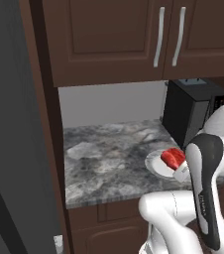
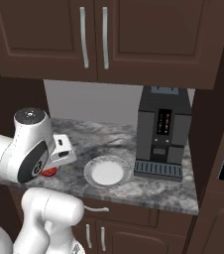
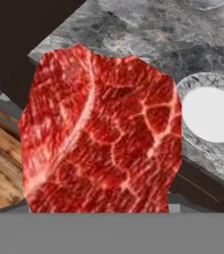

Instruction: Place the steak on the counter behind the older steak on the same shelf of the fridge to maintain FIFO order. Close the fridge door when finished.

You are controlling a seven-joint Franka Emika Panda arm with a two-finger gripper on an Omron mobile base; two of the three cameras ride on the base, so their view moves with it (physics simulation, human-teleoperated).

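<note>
The deep red marbled steak [image 3: 101, 134] hangs right in front of the hand camera, above the front edge of the marbled counter [image 3: 183, 30]. It hides the fingertips. In the right base view the steak [image 2: 48, 172] peeks out red under my hand, left of the plate and off it. My gripper [image 2: 52, 167] is shut on the steak. In the left base view the steak [image 1: 173, 158] shows beside my forearm, over the counter [image 1: 109, 158]. The fridge [image 1: 10, 124] is a grey wall at the left. The older steak and the shelf are out of view.
A white plate [image 2: 107, 172] with a grey marbled rim lies bare on the counter, also the plate [image 3: 210, 114]. A black coffee machine [image 2: 163, 131] stands to its right. Dark brown upper cabinets [image 2: 94, 34] hang overhead. Wooden floor [image 3: 0, 168] lies below the counter edge.
</note>
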